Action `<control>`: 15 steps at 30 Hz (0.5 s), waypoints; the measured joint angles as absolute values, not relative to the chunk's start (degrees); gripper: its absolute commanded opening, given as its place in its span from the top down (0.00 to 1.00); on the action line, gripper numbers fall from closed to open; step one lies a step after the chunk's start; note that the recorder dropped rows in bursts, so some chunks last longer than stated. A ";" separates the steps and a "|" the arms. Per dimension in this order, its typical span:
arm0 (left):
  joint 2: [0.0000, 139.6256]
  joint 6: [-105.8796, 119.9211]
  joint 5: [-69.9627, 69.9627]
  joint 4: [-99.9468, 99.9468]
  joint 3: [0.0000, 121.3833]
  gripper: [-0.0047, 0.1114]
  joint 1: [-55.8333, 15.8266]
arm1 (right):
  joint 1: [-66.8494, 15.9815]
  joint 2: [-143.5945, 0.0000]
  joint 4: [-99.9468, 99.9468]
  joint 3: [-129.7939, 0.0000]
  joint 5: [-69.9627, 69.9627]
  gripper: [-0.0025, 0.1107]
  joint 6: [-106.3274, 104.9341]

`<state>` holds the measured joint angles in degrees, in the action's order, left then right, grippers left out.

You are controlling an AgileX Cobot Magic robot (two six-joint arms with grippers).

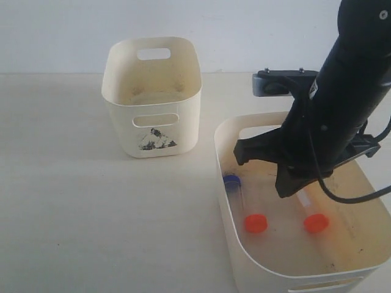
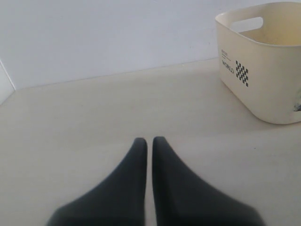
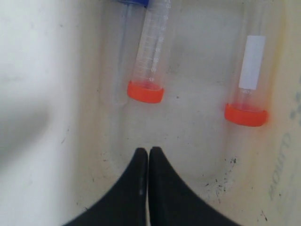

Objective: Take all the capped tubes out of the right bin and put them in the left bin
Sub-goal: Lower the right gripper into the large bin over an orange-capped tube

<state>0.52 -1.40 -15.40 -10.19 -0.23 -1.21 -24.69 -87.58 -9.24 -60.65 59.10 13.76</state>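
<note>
Three capped tubes lie on the floor of the wide low right bin [image 1: 227, 207]: one with a blue cap [image 1: 231, 180] against the bin's left wall and two with orange-red caps [image 1: 256, 223] [image 1: 316, 223]. My right gripper [image 1: 285, 190] hangs inside this bin, shut and empty, near the cap ends of the orange-capped tubes [image 3: 146, 70] [image 3: 246, 113]. In the right wrist view its tips [image 3: 149, 150] point at the bare bin floor [image 3: 188, 132] between them, and a blue cap [image 3: 134, 2] shows at the frame's edge. The tall left bin [image 1: 153, 97] stands apart. My left gripper [image 2: 149, 140] is shut over bare table.
The left bin [image 2: 263, 61] appears in the left wrist view some way from the left gripper, with "WORLD" and a checker print on its side. A white wall runs behind the cream table [image 1: 73, 195]. The right arm [image 1: 342, 104] hides the back of the right bin.
</note>
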 measured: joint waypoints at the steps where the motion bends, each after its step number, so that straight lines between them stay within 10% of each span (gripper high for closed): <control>1: 0.52 -1.40 -15.40 -10.19 -0.23 0.92 -1.21 | -24.69 -87.85 -9.39 -60.65 58.90 0.98 13.76; 15: 0.52 -1.40 -15.40 -10.19 -0.23 0.92 -1.21 | -24.69 -92.27 -10.07 -60.65 56.56 0.98 12.52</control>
<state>0.52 -1.40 -15.40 -10.19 -0.23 -1.21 -24.69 -92.27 -10.07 -60.65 56.56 12.52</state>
